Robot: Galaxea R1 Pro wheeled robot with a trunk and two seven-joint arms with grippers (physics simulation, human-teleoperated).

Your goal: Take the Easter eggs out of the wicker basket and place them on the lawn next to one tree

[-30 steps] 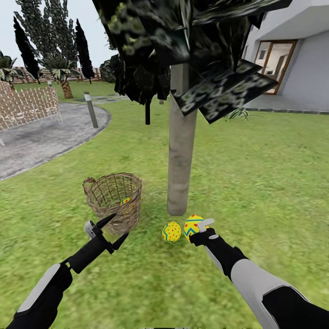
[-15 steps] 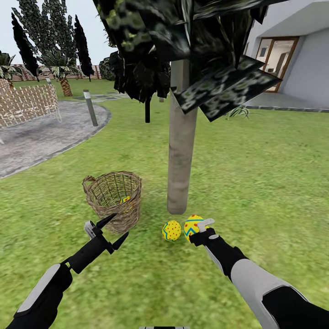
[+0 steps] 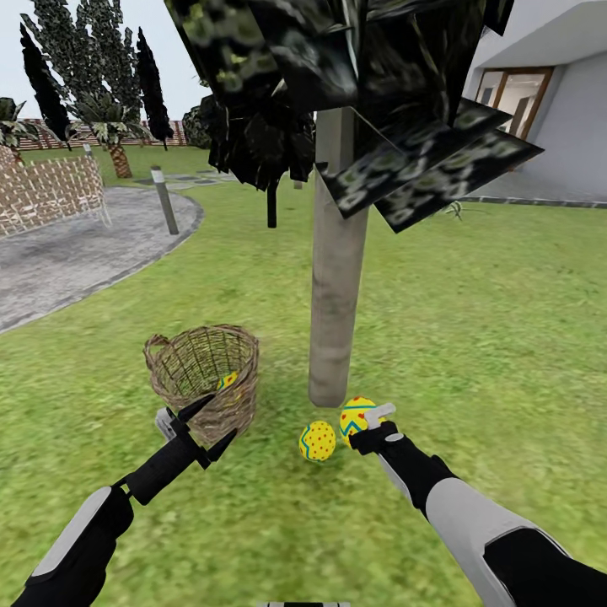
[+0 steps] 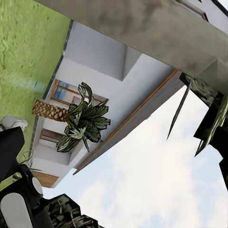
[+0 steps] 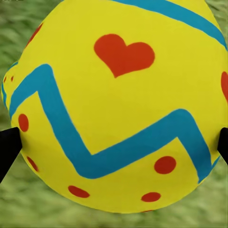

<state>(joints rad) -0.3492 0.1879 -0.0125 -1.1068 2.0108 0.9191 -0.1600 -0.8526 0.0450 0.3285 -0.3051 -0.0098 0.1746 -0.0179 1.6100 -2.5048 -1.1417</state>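
The wicker basket stands on the lawn left of the pale tree trunk. One Easter egg shows through the basket's weave. A second egg lies on the grass at the trunk's foot. My right gripper is shut on the third egg, right beside the second one; in the right wrist view that egg sits between the black fingertips, low over the grass. My left gripper is open and empty, just in front of the basket's near wall.
A grey paved patio with a woven bench and a short post lies at the left. The white house is at the back right. Dark leaf clumps hang overhead. Open grass stretches to the right.
The whole picture has shifted slightly, so the camera moved. Both grippers and the held egg have moved slightly relative to the tree.
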